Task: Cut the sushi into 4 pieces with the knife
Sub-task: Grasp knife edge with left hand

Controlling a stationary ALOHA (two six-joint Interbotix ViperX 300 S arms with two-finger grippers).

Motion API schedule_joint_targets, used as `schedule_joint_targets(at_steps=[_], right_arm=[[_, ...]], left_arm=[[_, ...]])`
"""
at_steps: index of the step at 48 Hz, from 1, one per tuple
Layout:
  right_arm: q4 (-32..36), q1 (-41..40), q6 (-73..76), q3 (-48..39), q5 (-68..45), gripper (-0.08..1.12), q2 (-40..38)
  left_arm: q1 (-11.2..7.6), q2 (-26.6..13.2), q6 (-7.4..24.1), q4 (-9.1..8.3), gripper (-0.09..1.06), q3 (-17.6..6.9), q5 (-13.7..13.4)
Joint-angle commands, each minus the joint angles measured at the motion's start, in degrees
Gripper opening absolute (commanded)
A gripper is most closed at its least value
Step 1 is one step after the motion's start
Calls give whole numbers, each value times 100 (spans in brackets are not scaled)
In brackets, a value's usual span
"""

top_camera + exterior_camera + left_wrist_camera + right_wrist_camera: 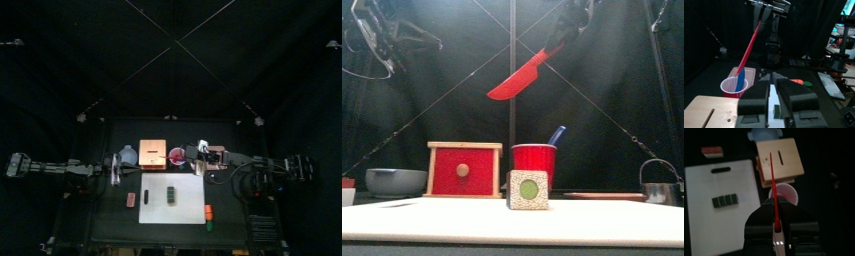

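My right hand (773, 205) clamps the red knife (519, 78), high above the red cup (533, 158). The sushi (173, 190) lies seemingly uncut on the white board (187, 210). Next, I need to bring the blade down over it. My left hand (773, 87) waits, released.

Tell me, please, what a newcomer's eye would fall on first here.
The red knife hangs high in the air, gripped by the right gripper, over the red cup that holds the blue knife. Below, the dark green sushi roll lies whole on the white board.
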State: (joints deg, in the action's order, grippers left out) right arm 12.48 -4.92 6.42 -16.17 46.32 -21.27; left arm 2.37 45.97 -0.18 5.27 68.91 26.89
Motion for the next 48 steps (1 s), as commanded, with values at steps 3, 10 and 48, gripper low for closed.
schedule_joint_targets(at_steps=[3, 10, 48], right_arm=[[0, 88, 290, -1037, -1758, 13, -439], [0, 132, 562, -2118, -3797, 13, -554], [-281, 149, 554, -2883, -4922, 13, -545]], left_arm=[[-132, -158, 0, 62, 75, -149, 35], [-272, -519, 26, 70, 83, -229, 26], [-70, -2065, 26, 62, 83, -870, 44]])
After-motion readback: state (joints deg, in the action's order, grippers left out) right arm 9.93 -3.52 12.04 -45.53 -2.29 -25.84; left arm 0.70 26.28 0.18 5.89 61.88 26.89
